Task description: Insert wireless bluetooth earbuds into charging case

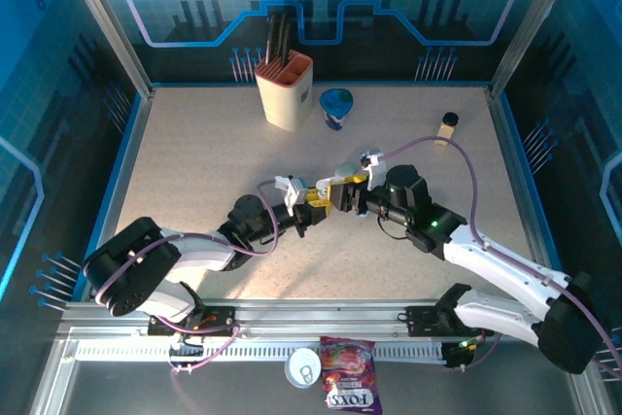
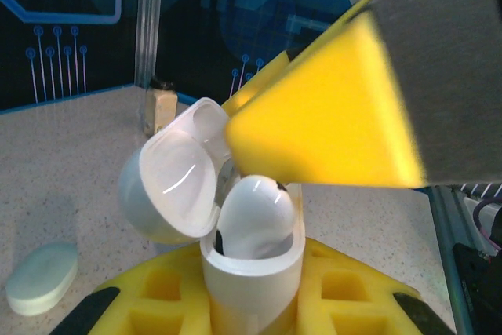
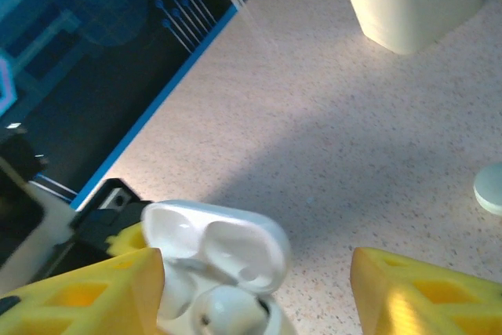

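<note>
My left gripper (image 2: pixel 251 292) is shut on the white charging case (image 2: pixel 252 272), which stands upright between its yellow fingers with the lid (image 2: pixel 169 182) swung open to the left. A white earbud (image 2: pixel 255 217) sits in the case's mouth, its head sticking out above the rim. In the right wrist view the case (image 3: pixel 216 253) and earbud (image 3: pixel 231 311) lie below my right gripper (image 3: pixel 259 292), whose yellow fingers (image 3: pixel 423 292) stand apart on either side with nothing held. From above, the left gripper (image 1: pixel 313 203) and right gripper (image 1: pixel 348 190) meet at the table's middle.
A pale teal pebble-shaped case (image 2: pixel 43 276) lies on the table beside the left gripper. At the back stand a white utensil holder (image 1: pixel 285 92), a blue object (image 1: pixel 336 104) and a small bottle (image 1: pixel 447 126). A candy bag (image 1: pixel 350 388) lies off the table's front edge.
</note>
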Controlling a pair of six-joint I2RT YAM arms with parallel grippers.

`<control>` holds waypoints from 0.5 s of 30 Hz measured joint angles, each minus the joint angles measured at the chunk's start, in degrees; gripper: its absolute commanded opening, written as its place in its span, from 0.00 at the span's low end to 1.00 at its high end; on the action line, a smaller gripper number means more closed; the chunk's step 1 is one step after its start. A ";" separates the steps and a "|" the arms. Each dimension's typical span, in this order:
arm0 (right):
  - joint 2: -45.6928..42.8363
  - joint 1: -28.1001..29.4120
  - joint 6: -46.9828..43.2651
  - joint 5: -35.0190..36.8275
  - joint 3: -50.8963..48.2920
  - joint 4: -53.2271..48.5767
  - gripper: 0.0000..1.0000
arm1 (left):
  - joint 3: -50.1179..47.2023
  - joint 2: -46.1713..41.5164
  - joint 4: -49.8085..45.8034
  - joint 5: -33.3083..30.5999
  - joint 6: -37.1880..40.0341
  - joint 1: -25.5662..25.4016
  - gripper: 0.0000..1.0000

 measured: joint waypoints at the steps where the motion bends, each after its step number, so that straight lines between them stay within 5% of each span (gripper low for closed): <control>1: -1.05 0.11 -0.24 -0.13 0.00 0.02 0.66 | 0.00 0.00 0.22 0.02 0.09 0.00 0.11; 15: -3.08 0.20 -1.49 2.14 4.94 -9.35 0.65 | 0.00 -0.02 -1.64 0.39 10.64 0.02 0.10</control>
